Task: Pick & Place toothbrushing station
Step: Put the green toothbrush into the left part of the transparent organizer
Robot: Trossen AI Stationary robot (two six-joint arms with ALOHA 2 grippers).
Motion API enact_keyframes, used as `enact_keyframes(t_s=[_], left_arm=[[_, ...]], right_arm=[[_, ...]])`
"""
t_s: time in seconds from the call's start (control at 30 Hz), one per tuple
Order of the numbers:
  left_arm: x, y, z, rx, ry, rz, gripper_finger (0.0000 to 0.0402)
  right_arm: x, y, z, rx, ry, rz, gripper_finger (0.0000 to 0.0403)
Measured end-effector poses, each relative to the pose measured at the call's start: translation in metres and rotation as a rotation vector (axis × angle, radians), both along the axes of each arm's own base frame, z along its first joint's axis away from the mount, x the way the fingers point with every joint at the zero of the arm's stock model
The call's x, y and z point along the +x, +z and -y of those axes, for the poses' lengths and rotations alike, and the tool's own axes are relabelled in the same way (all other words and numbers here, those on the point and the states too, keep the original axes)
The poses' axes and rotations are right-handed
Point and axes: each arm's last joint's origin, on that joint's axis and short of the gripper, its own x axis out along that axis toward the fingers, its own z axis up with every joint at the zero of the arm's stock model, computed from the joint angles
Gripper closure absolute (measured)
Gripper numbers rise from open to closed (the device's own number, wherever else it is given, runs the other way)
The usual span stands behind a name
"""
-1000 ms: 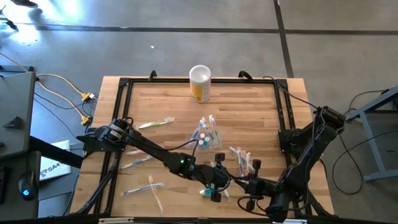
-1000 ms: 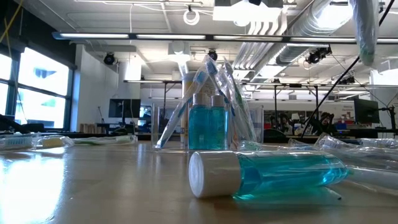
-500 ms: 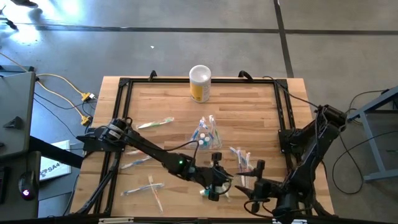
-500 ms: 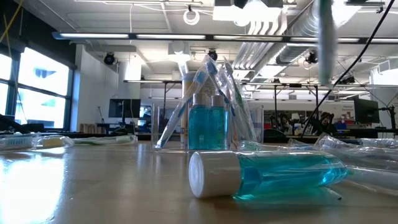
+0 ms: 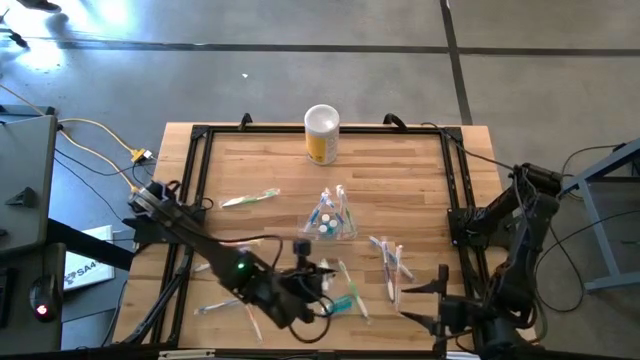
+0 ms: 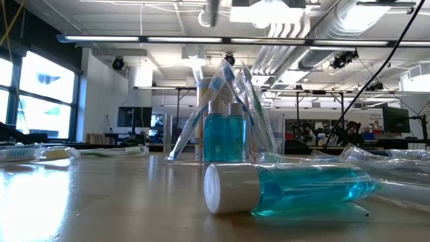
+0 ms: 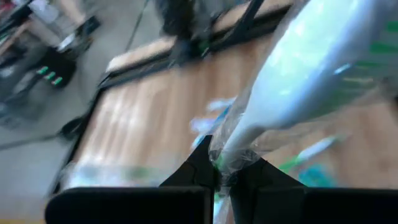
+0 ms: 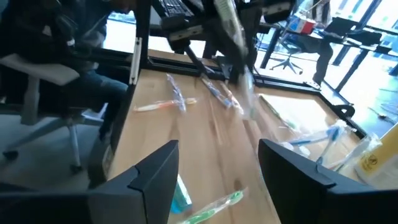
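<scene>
Left gripper: above the table's near edge, left of centre; fingers pinched on a wrapped toothbrush, seen close in the left wrist view.
Right gripper: near the table's near right corner; fingers partly open, holding nothing.
Toothbrushing station: upright at the table's centre; clear holder with toothbrushes and teal tubes.
Teal tube: lying on its side near the near edge.
Loose toothbrushes: scattered left and right of the station.
Yellow canister: at the far edge.

one yellow canister, two arms
</scene>
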Motion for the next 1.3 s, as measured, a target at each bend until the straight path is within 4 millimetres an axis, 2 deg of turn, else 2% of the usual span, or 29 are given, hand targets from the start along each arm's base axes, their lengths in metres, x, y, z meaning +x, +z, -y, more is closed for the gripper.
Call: enact_keyframes(t_s=[0.2,0.33,0.43,0.6,0.73,0.87,1.1,1.3], left_arm=[[-0.012,-0.004,-0.016,0.028,0.113,-0.084,0.0387],[-0.011,-0.013,-0.028,0.04,0.161,-0.133,0.0385],[-0.019,-0.024,-0.043,0.073,0.168,-0.183,0.0389],[-0.036,-0.04,-0.079,0.01,0.189,-0.169,0.0386],[-0.04,-0.062,-0.108,-0.094,0.113,-0.054,0.0386],[-0.04,-0.073,-0.129,-0.246,-0.005,0.107,0.0388],[-0.039,-0.082,-0.149,-0.292,0.103,0.093,0.0389],[-0.039,-0.083,-0.153,-0.343,0.141,0.098,0.0389]], right_arm=[[-0.005,-0.01,0.004,0.034,-0.059,0.007,0.019],[-0.007,-0.034,0.011,0.052,-0.09,-0.004,0.019],[-0.01,-0.052,0.018,0.069,-0.122,0.002,0.019],[-0.011,-0.07,0.028,0.08,-0.16,0.005,0.019],[-0.007,-0.073,0.032,0.078,-0.182,0.003,0.019],[-0.002,-0.073,0.034,0.081,-0.198,-0.003,0.019],[0.004,-0.074,0.038,0.088,-0.218,-0.023,0.0191],[0.007,-0.075,0.038,0.104,-0.221,-0.038,0.0191]])
